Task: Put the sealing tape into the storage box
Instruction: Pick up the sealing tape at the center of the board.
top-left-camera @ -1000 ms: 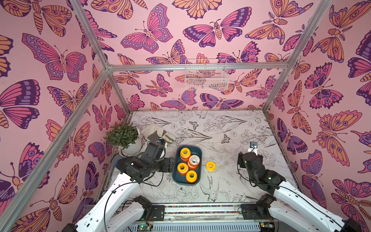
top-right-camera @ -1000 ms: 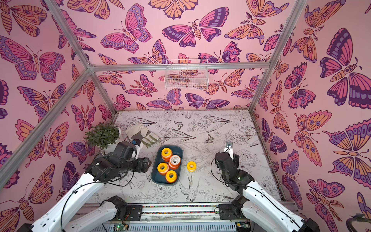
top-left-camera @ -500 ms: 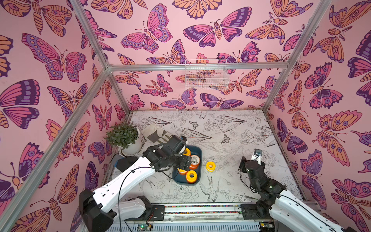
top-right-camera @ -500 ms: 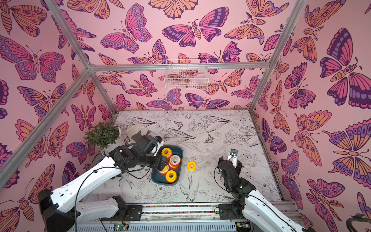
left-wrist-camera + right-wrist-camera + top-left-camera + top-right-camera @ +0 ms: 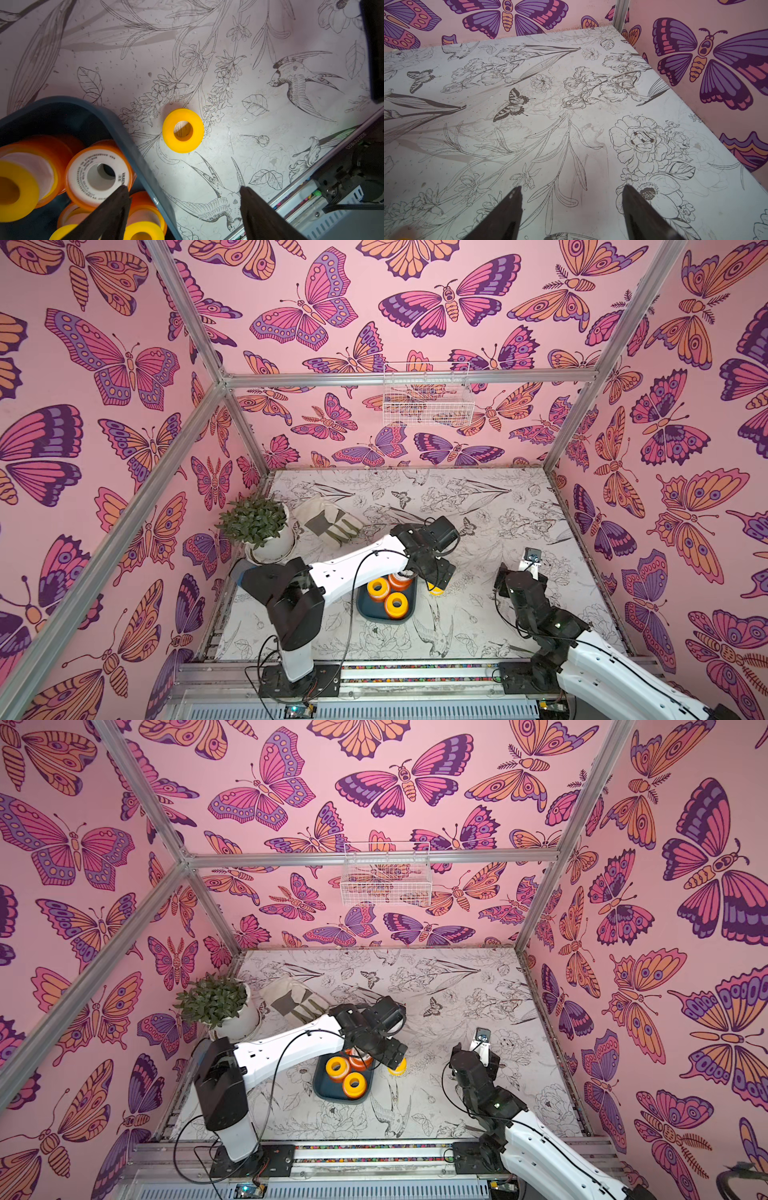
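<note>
Swinging across from the far side of the tray, the left arm now reaches over the shallow dark teal plastic storage box (image 5: 365, 612), while the right arm has barely moved. The left gripper (image 5: 182, 188) hangs with jaws spread wide and empty. The one loose spool of sealing tape, a small all-yellow ring (image 5: 183, 130), lies flat on the printed tabletop (image 5: 270, 128) just beside the box's rim (image 5: 116, 116), hole facing up. Being round, it has no long axis to line up with. It sits ahead of the left jaws and centred between the two fingers, so I judge a straight advance and descent would bracket it. The right gripper (image 5: 572, 187), jaws also apart and holding nothing, is over bare table well away from it. The left arm is clearly nearer.

Counted: four spools in the box, partly hidden by a finger, and one outside.
</note>
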Controlling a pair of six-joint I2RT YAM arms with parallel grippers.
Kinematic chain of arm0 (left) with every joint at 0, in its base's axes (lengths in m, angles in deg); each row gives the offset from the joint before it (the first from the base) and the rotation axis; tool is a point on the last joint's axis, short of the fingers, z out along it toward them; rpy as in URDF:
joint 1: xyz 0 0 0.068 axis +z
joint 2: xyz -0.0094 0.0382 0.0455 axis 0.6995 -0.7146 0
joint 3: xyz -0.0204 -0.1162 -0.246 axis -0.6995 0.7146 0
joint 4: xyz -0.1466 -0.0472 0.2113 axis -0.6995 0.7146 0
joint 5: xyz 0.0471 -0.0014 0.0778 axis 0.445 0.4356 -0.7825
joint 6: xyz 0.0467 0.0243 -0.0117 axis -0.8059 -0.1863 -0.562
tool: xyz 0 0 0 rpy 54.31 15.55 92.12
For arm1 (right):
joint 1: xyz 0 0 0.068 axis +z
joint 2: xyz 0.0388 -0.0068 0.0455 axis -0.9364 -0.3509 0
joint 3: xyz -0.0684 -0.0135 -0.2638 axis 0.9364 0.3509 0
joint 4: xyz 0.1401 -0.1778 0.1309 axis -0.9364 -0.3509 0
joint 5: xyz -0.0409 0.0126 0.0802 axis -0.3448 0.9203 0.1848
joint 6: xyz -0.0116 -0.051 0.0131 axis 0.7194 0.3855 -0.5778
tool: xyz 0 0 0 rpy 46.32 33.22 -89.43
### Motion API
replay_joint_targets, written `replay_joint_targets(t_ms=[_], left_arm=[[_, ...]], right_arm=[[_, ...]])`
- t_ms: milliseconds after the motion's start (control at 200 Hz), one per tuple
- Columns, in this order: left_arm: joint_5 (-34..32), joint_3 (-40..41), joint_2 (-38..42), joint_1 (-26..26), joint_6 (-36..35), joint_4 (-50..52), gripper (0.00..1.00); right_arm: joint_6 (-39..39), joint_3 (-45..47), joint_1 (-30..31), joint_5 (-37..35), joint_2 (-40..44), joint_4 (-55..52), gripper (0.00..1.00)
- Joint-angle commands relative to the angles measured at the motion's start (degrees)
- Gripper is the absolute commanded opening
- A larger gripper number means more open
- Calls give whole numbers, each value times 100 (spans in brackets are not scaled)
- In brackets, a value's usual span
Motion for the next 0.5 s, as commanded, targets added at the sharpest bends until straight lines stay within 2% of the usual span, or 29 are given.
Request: replay_joint_targets(t_ms=[0, 235, 496], left_arm=[[44, -266, -375, -74, -134, 109, 87], [-50, -682, -1179, -144, -153, 209, 85], [-320, -883, -1660, -199, -85, 284, 83]], right_arm=[[8, -124, -37, -23, -40, 61, 79], [35, -133, -30, 10, -115, 101, 79], [85, -141, -31, 84, -186, 144, 79]])
